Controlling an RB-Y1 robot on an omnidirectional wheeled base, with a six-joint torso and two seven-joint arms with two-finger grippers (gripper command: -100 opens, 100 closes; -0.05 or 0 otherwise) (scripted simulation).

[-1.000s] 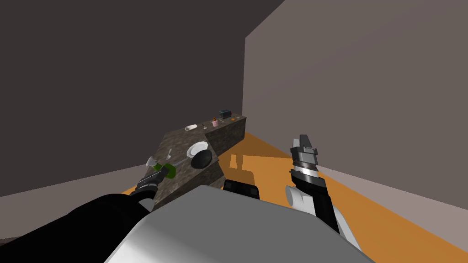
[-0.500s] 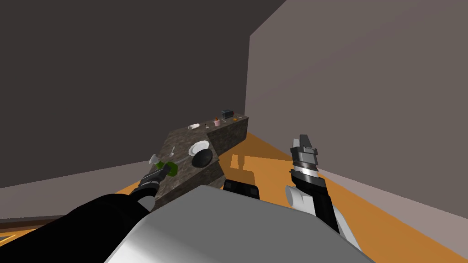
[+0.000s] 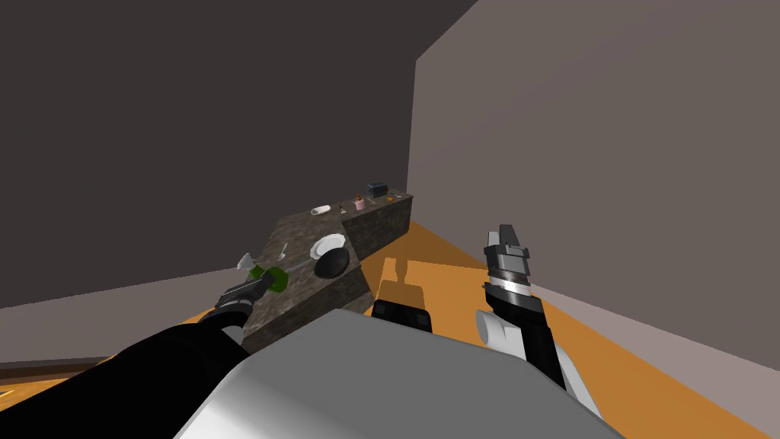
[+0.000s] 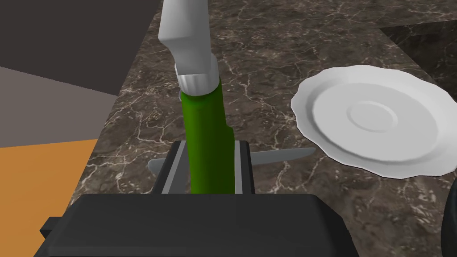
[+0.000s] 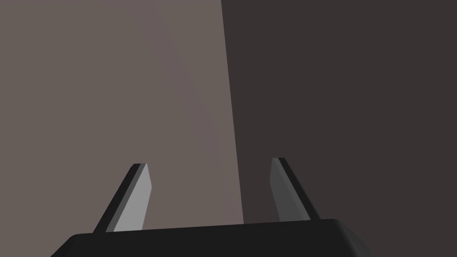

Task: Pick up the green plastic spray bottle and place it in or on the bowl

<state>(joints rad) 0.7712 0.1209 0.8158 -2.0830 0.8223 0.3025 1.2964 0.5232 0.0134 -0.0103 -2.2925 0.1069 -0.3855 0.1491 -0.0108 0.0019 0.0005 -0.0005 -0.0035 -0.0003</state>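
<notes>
A white plate (image 4: 370,118) is seen lying flat on the dark marbled table (image 4: 276,53), close to its inner corner. A grey utensil (image 4: 281,155) is laid just beside it. A dark box (image 3: 376,189) and a pink cup (image 3: 359,204) are set at the table's far end.

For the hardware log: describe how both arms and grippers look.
Left arm is glossy black and rounded; right arm black with a white joint and a silver ring. Left gripper and right gripper each have two thin grey blades on a dark box.

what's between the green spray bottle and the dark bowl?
A flat grey utensil, likely a knife, lies on the marble counter between the green spray bottle and the dark bowl; left wrist and head views.
</notes>
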